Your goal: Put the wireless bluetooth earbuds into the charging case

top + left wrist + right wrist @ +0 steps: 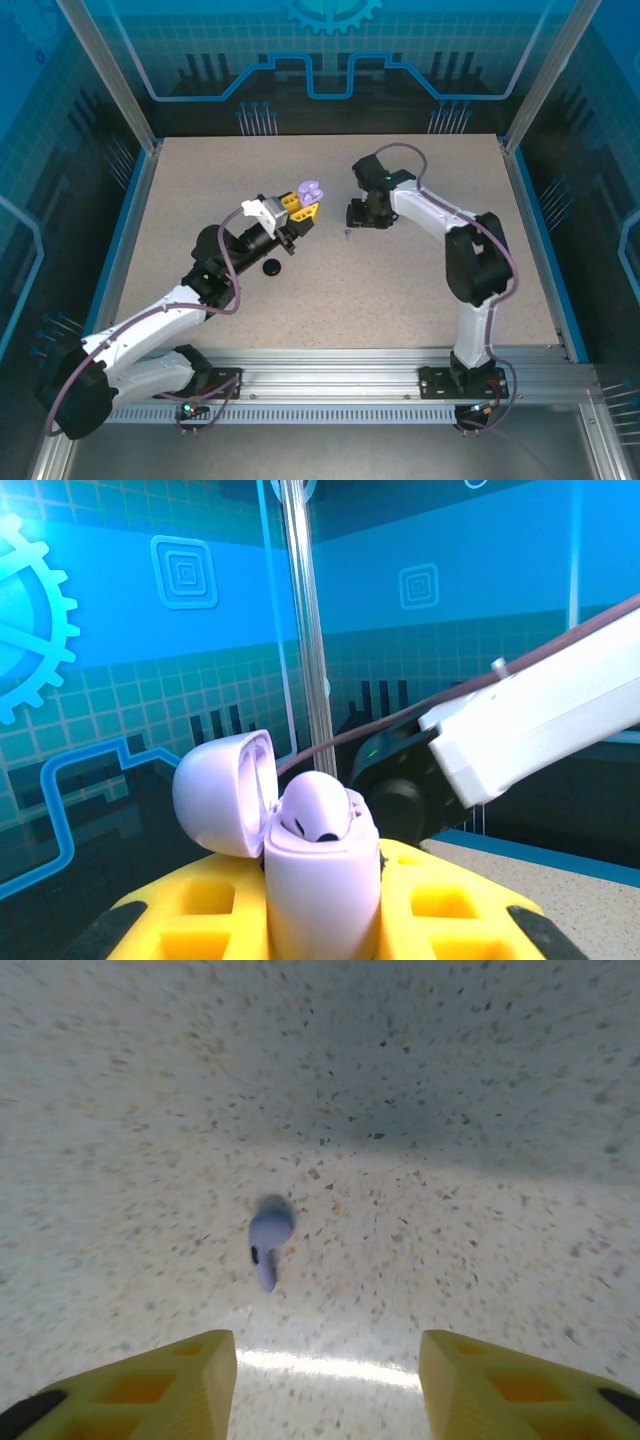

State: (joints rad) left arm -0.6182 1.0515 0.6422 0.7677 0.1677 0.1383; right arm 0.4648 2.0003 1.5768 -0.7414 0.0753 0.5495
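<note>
My left gripper (297, 208) is shut on the lavender charging case (320, 890), held upright between its yellow fingers (200, 910) above the table. The case lid (222, 792) is hinged open to the left, and one lavender earbud (316, 812) sits in the case. A second lavender earbud (268, 1237) lies loose on the speckled table, stem toward the camera. My right gripper (325, 1390) hovers just above and short of it, open, with nothing between its fingers (150, 1385). From above, that earbud (346, 235) is a small speck below the right gripper (356, 214).
A small round black object (270, 267) lies on the table (420, 280) near the left arm's wrist. Blue walls and metal posts ring the table. The two grippers are close together at the table's middle.
</note>
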